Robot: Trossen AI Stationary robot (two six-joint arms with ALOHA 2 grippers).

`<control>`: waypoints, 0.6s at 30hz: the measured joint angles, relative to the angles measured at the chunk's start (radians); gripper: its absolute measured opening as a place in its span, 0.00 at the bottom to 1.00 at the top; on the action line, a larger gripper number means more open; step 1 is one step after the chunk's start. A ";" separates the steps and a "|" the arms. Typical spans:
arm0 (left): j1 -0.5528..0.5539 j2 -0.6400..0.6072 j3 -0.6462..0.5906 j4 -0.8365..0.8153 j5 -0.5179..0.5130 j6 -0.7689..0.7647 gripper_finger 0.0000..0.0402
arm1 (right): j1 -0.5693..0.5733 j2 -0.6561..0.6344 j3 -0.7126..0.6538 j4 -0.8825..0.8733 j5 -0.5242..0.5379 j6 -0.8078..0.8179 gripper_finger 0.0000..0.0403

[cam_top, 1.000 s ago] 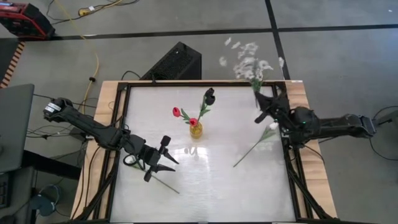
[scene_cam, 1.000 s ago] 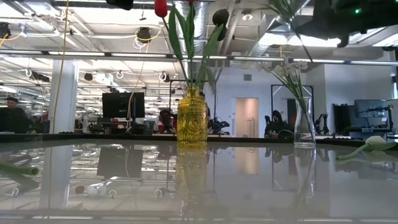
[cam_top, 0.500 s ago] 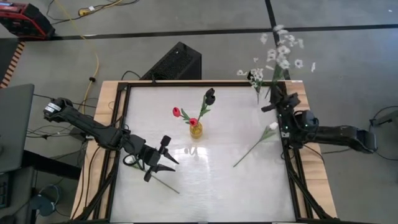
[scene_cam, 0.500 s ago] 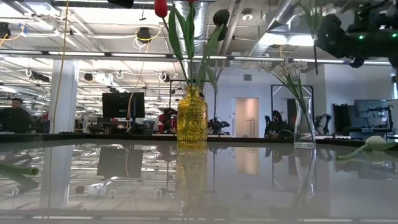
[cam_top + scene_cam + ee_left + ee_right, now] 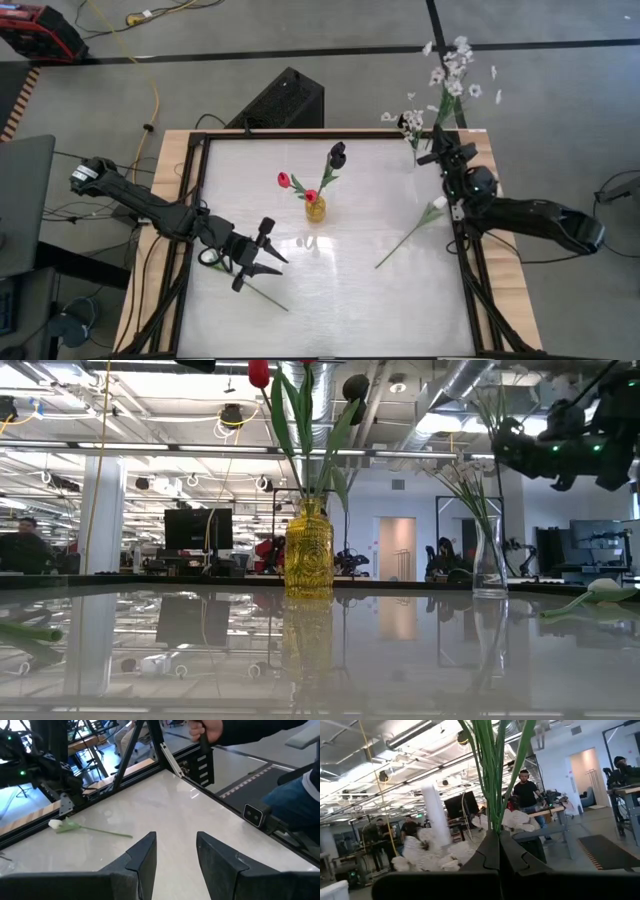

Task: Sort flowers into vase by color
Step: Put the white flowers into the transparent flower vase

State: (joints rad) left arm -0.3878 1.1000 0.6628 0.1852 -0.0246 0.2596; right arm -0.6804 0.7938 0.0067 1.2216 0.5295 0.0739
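A yellow vase [image 5: 315, 208] [image 5: 308, 550] stands mid-table with red buds and a dark bloom in it. A clear vase [image 5: 489, 560] at the far right corner holds white flowers [image 5: 408, 122]. My right gripper [image 5: 440, 150] [image 5: 520, 445] is beside and above it, shut on a spray of tiny white blossoms [image 5: 455, 68]. A white bud flower [image 5: 410, 235] [image 5: 65, 825] lies flat on the table's right side. My left gripper [image 5: 262, 250] [image 5: 175, 855] hovers open near the left near part, by a green stem [image 5: 265, 295] lying on the table. My right gripper pinches the spray's bundled green stems [image 5: 495, 827] between its two shut fingers. The fingers come roughly level, pointing toward the far edge, and lie across the stems. The spray is lifted clear and stands upright, its blossoms high above the gripper; the fingers hide the stems' lower ends.
A black frame [image 5: 470, 280] runs around the tabletop on wooden borders. A black box [image 5: 285, 100] sits on the floor past the far edge. A person's hand [image 5: 207, 727] shows beyond the table in the left wrist view. Bare tabletop lies between the yellow vase and the near edge.
My right gripper has moved down and toward the far edge, turning at the wrist, still shut on the spray. The spray has swung from leaning toward the table's left to standing upright, its blossoms shifting right and past the far right corner.
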 joint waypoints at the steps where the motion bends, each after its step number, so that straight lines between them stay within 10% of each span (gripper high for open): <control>1: 0.000 0.000 0.000 0.000 0.000 0.006 0.32 | -0.012 0.026 0.000 0.021 -0.007 0.008 0.04; 18: 0.002 0.000 0.000 -0.004 -0.002 -0.003 0.32 | -0.028 0.440 0.021 0.345 -0.009 -0.027 0.04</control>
State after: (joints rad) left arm -0.3859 1.1000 0.6628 0.1813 -0.0261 0.2569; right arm -0.7086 1.2343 0.0273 1.5662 0.5201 0.0472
